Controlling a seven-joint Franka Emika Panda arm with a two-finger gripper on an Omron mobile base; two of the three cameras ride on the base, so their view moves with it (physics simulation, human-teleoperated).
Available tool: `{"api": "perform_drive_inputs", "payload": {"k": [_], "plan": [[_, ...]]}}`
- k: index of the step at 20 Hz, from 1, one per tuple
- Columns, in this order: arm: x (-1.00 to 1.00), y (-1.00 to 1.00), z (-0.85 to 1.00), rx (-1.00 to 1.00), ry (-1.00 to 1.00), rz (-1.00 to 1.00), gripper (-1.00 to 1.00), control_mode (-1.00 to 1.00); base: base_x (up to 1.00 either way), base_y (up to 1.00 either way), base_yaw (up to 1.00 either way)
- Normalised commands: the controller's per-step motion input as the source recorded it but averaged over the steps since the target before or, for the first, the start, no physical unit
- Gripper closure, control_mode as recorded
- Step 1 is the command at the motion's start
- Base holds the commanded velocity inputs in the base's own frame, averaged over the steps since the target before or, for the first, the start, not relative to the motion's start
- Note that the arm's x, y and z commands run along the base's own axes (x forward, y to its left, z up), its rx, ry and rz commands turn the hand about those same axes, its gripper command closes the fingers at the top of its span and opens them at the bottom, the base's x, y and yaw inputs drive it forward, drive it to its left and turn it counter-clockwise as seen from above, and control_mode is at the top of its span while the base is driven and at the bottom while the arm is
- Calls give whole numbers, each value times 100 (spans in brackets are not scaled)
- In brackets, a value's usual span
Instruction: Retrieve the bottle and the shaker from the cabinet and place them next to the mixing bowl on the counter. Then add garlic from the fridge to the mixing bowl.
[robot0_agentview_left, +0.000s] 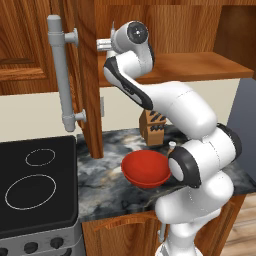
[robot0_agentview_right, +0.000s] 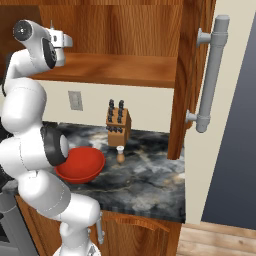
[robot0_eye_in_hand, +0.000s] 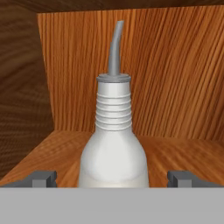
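One wooden wall cabinet (robot0_agentview_right: 120, 70) is recorded with its two doors swung open; one grey bar handle (robot0_agentview_left: 64, 75) is fixed to each door. One dark marbled counter (robot0_agentview_right: 150, 175) runs below it, and one black cooktop (robot0_agentview_left: 35, 185) adjoins the counter on the left base view's left side. One red mixing bowl (robot0_agentview_left: 145, 168) is set on the counter, close to the arm's lower links. One wooden knife block (robot0_agentview_right: 118, 124) stands behind the bowl against the wall. One small shaker (robot0_agentview_right: 120, 155) stands upright on the counter just in front of the block, apart from the bowl. One white bottle (robot0_eye_in_hand: 113, 144) with a grey curved spout stands upright on the cabinet shelf. The gripper (robot0_eye_in_hand: 113, 177) is reached into the cabinet, jaws spread wide to either side of the bottle's body, nothing grasped.
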Motion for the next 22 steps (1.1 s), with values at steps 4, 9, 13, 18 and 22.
{"api": "perform_drive_inputs", "payload": {"k": [4,9,13,18,22], "plan": [[8,0,-1,0,0,0,-100,-100,0,0,0],[11,0,-2,0,0,0,100,-100,0,0,0],[13,1,-1,0,0,0,100,-100,0,0,0],[4,1,0,0,0,0,100,-100,0,0,0],[0,0,0,0,0,0,100,-100,0,0,0]]}}
